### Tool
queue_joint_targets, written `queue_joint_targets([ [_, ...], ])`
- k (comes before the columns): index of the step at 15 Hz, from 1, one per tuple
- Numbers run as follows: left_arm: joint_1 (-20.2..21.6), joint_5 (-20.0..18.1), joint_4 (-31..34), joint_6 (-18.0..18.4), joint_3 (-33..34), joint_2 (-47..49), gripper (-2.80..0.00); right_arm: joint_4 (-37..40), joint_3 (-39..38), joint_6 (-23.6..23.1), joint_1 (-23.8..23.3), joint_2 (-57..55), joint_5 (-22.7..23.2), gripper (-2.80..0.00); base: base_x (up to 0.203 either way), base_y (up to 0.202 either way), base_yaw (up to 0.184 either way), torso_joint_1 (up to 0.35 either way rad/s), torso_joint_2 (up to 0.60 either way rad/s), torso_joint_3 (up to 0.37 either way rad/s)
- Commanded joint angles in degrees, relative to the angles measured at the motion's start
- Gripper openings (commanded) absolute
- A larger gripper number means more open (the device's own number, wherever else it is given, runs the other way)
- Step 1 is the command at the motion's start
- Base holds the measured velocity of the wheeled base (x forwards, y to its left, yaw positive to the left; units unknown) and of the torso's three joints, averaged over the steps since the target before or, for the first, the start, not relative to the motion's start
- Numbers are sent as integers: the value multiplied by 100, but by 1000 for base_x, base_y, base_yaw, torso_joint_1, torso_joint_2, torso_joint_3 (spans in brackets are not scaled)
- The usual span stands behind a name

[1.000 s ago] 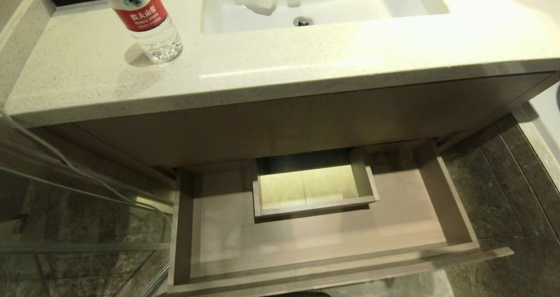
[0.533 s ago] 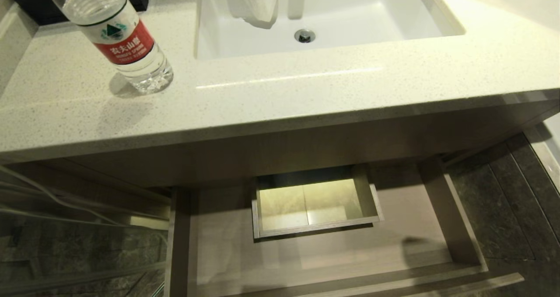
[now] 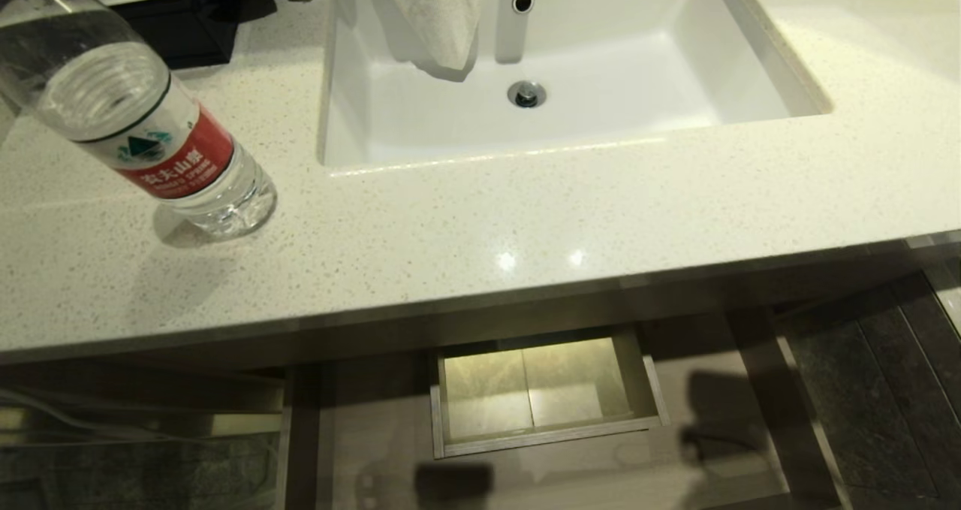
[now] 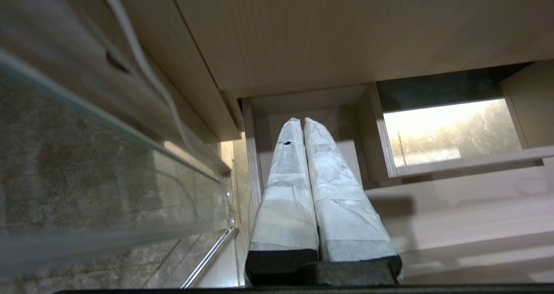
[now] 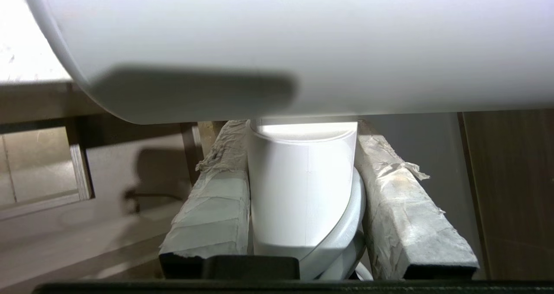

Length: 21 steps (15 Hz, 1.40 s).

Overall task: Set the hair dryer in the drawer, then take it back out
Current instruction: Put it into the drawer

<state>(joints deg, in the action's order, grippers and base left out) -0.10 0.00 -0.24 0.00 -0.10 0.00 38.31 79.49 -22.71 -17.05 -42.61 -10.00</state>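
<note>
Since a second ago our view has climbed, drawer (image 3: 721, 412) sinking to lower frame; right gripper (image 5: 303, 198) clamps the dryer (image 5: 303, 190), which could clip the counter (image 3: 525, 224).

"TOTO" in small dark letters on the white faucet (image 3: 513, 14) at the far side of the sink, white Chinese characters on the red label of the clear water bottle (image 3: 143, 131) standing on the bench at left, a green triangular logo above that label

The countertop (image 3: 480, 270) overhangs the open drawer (image 3: 375, 435), whose cut-out box (image 3: 544, 439) splits its floor.
</note>
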Motion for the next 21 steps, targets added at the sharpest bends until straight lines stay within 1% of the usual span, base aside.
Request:
queue_joint_targets([
  [1,1,0,-2,0,1,7,-280,-299,-7,-16,0,-587,-9,-280,0,0,0,232,-114,109],
  [3,1,0,-2,0,1,2,-280,-856,26,-36,3,-1203,29,-280,0,0,0,108,-57,49],
  [5,1,0,-2,0,1,0,-280,-1244,155,-162,13,-1891,40,-280,0,0,0,20,-13,14],
  [9,1,0,-2,0,1,5,-280,-1508,393,-307,58,-2835,65,-280,0,0,0,0,0,0],
  [13,1,0,-2,0,1,1,-280,-2134,480,-345,473,-3493,122,-280,0,0,0,0,0,0],
  [14,-8,0,-2,0,1,6,-280,-2253,505,-347,549,-3633,197,-280,0,0,0,0,0,0],
  [17,1,0,-2,0,1,0,-280,-2407,535,-443,598,-3771,676,-280,0,0,0,0,0,0],
  [19,1,0,-2,0,1,8,-280,-2407,480,-461,642,-3771,727,-280,0,0,0,0,0,0],
  [20,1,0,-2,0,1,0,-280,-2422,496,-535,675,-3791,731,0,0,0,0,0,0,0],
  [21,1,0,-2,0,1,0,-280,-2431,522,-673,671,-3816,729,0,0,0,0,0,0,0],
])
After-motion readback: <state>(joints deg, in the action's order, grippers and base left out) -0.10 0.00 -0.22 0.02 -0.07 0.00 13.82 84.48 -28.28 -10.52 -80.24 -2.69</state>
